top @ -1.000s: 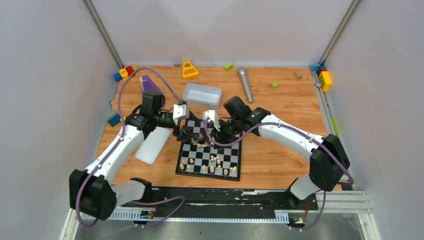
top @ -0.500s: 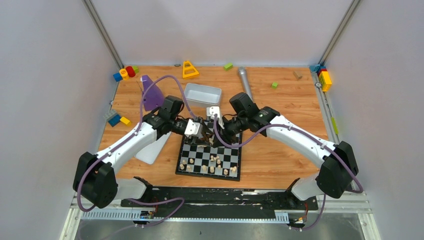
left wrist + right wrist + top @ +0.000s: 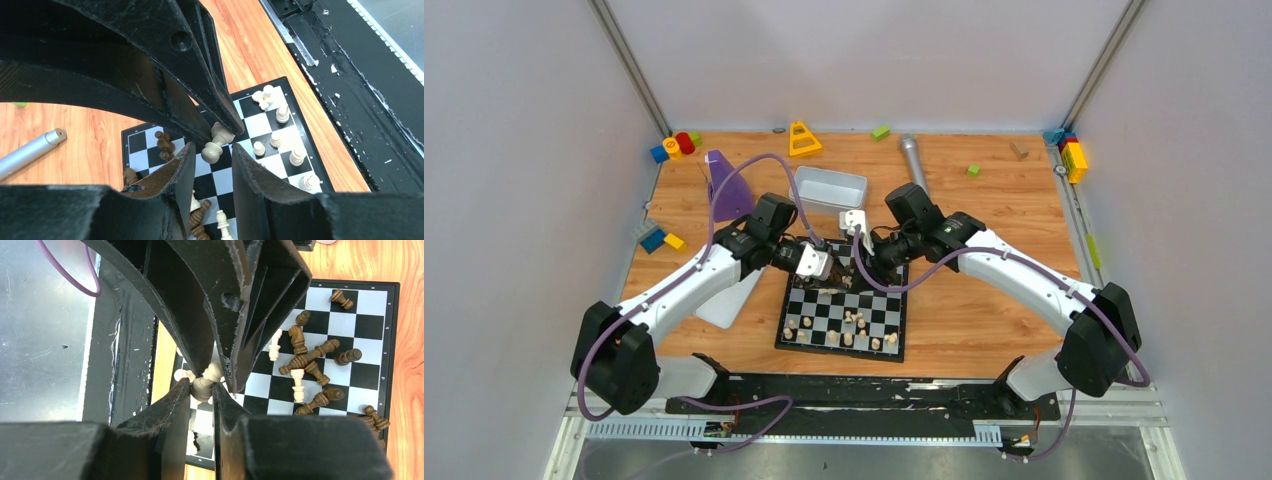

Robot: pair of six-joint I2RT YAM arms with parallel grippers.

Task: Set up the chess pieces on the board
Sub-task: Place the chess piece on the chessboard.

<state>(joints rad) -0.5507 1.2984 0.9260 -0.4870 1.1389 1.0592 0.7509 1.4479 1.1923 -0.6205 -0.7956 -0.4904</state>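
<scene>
Pale chess piece (image 3: 216, 144) is pinched in my right jaws, with the board (image 3: 369, 326) below. Left jaws meet them tip to tip and stand spread either side of the same piece, with no clear contact. Its long axis is tilted, head toward the left tips. Looks like a handover, so I'd want the left to pinch the body squarely.

The black-and-white checkered chessboard (image 3: 819, 305) lies on the wooden counter (image 3: 984, 300); pale beige wooden chess pieces (image 3: 847, 339) stand on its near rows; dark brown chess pieces (image 3: 310, 357) lie on its far half; the white rectangular tray (image 3: 828, 207) sits behind it.
</scene>
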